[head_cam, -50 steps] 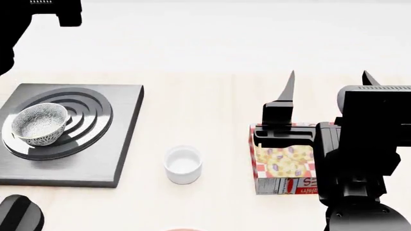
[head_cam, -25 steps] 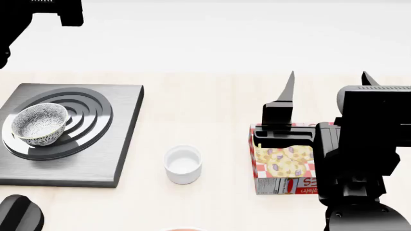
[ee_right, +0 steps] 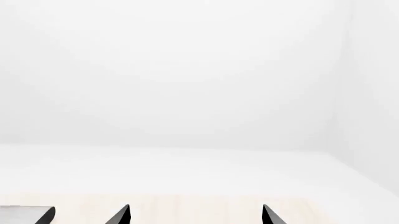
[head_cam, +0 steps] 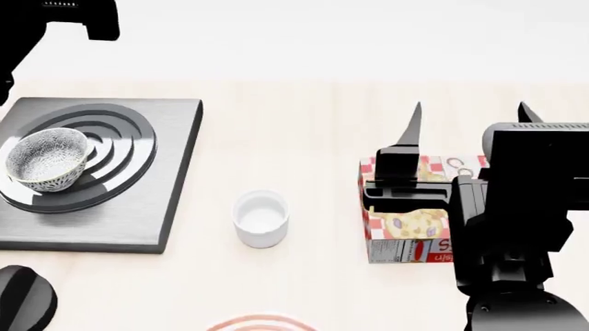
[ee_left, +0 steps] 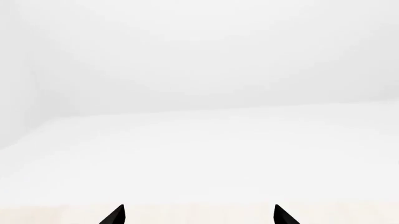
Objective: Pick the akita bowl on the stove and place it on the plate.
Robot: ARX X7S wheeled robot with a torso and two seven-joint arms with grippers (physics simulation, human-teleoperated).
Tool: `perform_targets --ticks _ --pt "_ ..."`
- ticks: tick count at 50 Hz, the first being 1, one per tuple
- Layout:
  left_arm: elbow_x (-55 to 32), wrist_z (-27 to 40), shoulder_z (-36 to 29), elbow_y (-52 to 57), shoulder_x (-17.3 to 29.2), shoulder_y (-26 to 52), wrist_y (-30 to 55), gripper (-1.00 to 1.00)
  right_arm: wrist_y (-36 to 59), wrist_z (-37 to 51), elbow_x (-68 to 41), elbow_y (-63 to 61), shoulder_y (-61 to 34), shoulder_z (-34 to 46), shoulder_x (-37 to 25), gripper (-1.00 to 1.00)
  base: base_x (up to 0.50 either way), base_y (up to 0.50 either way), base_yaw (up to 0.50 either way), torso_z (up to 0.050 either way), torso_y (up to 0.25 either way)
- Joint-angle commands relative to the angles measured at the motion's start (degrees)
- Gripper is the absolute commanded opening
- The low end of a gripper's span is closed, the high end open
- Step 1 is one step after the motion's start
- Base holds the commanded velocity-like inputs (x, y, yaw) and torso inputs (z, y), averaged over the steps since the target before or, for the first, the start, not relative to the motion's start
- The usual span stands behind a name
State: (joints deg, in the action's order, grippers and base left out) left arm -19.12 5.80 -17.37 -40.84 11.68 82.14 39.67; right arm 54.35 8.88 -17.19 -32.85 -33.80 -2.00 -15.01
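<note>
The akita bowl (head_cam: 46, 158), white with a fine black pattern, sits upright on the burner rings of the dark-grey stove (head_cam: 138, 221) at the left of the head view. Only a sliver of the plate (head_cam: 262, 323), with red rings, shows at the bottom edge. My right gripper (head_cam: 470, 110) is raised at the right, far from the bowl, open and empty. In the right wrist view the right gripper (ee_right: 195, 214) has its tips wide apart, with a corner of the stove (ee_right: 25, 215) beside them. The left gripper (ee_left: 199, 214) is open too, over pale table with nothing between its tips.
A small plain white cup (head_cam: 261, 218) stands between the stove and a red-checked cookie box (head_cam: 405, 227), which lies under my right arm. A black knob (head_cam: 23, 303) shows at the bottom left. The left arm (head_cam: 55, 21) fills the top-left corner.
The head view has tilted down: stove, cup and box sit higher in the picture and the plate's red rim has come into view at the bottom. The grippers stay open.
</note>
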Motion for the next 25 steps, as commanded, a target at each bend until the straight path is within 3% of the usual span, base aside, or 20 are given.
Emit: perform_targets --ticks 1,6,25 --pt "-0.1 -0.3 -0.5 1.3 0.1 -0.6 -0.4 1.0 0.3 0.2 -0.4 -0.3 -0.1 0.0 -0.2 1.0 0.0 0.0 0.0 0.0 -0.125" --pt "-0.1 -0.3 -0.5 0.5 0.0 -0.6 -1.0 1.0 -0.1 0.3 -0.4 0.0 0.0 0.1 -0.3 1.0 0.0 0.0 0.0 0.0 -0.184" --pt "-0.7 0.5 0.0 1.4 0.3 -0.9 -0.4 1.0 -0.3 0.6 -0.9 0.1 0.1 0.3 -0.5 1.0 0.0 0.0 0.0 0.0 -0.057"
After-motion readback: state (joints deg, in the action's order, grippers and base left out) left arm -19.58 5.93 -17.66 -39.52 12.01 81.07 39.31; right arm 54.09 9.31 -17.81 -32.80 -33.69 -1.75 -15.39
